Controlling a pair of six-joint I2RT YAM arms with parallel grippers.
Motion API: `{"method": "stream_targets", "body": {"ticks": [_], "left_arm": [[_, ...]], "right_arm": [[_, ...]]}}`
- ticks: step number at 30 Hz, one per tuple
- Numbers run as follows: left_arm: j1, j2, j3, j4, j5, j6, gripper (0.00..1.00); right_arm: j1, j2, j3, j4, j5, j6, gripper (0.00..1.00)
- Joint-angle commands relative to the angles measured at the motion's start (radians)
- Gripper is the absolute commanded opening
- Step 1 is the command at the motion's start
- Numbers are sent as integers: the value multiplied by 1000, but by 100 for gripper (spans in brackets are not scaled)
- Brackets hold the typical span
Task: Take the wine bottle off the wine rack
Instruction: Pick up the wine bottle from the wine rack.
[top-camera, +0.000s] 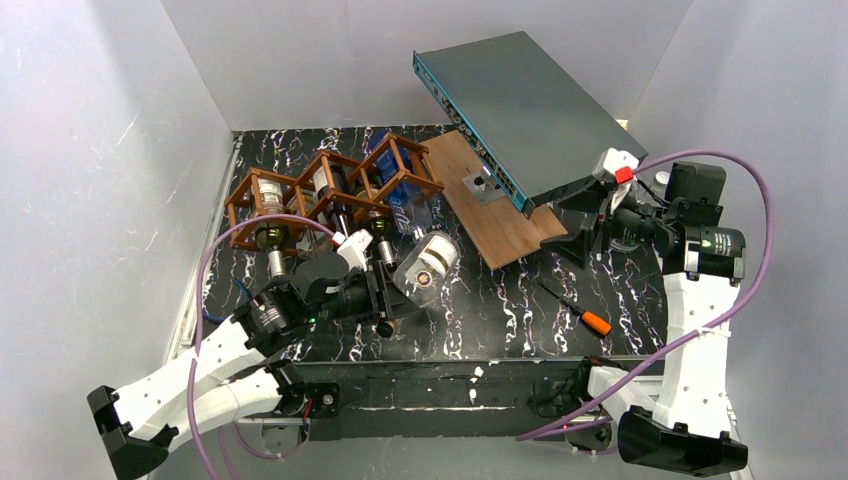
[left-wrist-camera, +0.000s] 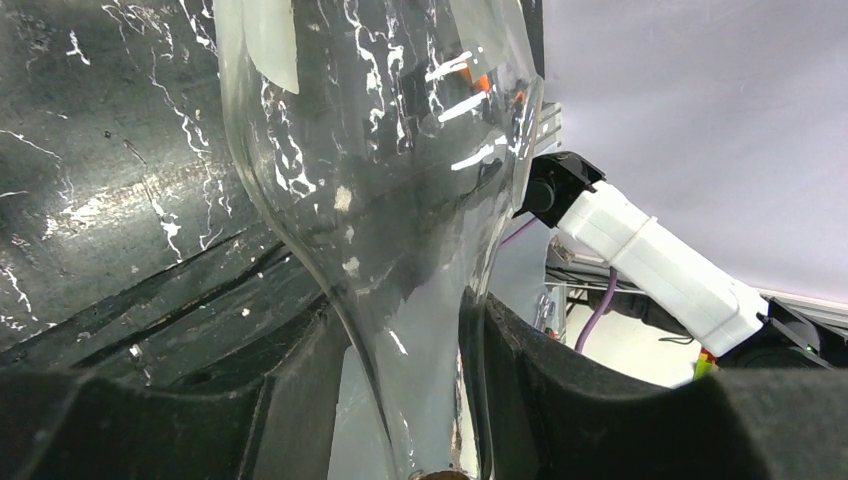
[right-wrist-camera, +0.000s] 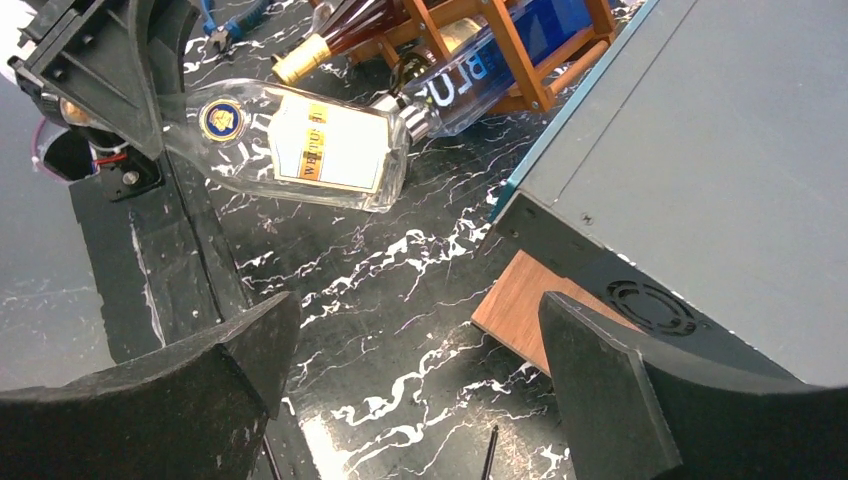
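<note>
From above, the left gripper (top-camera: 388, 290) is clamping the neck of a clear wine bottle (top-camera: 425, 262). The bottle is sitting just in front and to the right of the wine rack (top-camera: 330, 185), outside its cells. Its long axis is running from the jaws out toward the right, base end leading. I'm counting one rack, one bottle in the grip and one blue bottle (top-camera: 405, 195), plus at least two darker ones in the lattice, though that last count is hard to tell. The left arm is plainly the nearer; the right gripper (top-camera: 572, 232) is hanging well apart, beside a grey box (top-camera: 530, 110). Through the left wrist camera, both fingers (left-wrist-camera: 540, 380) are pressing on the glass neck, the body widening away from them. Through the right wrist camera, that gripper's fingers (right-wrist-camera: 200, 380) are standing wide with nothing between them. The bottle is showing ahead at upper left, its base just beside the blue bottle's neck. I'm judging it already out and only needing carrying clear.
</note>
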Motion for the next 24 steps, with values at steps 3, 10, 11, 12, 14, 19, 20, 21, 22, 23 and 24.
{"method": "stream_targets", "body": {"ticks": [3,10,11,12,14,19,20,21,22,23,24], "left_arm": [[-20,-15,34,241,42,-11,0],[-26,13,28,241,67,-40,0],[-26,19,27,241,71,-45,0],[-28,25,29,241,75,-50,0],[-28,38,29,241,84,-62,0],[-30,84,33,240,113,-106,0],[-30,96,35,238,121,-114,0],[-30,107,38,235,128,-124,0],[-31,118,40,233,135,-135,0],[-31,129,43,231,142,-146,0],[-32,142,47,231,150,-156,0]], "right_arm": [[5,-27,-28,-105,-38,-155,98],[5,-43,-90,-167,-43,-309,98],[3,-45,-99,-174,-44,-327,98],[4,-49,-109,-179,-46,-346,98],[4,-54,-126,-195,-53,-384,98],[4,-62,-161,-233,-55,-470,98],[5,-64,-167,-240,-56,-486,98],[3,-64,-175,-248,-58,-502,98],[5,-66,-182,-262,-61,-524,98],[5,-67,-189,-271,-64,-546,98],[5,-68,-197,-280,-68,-567,98]]}}
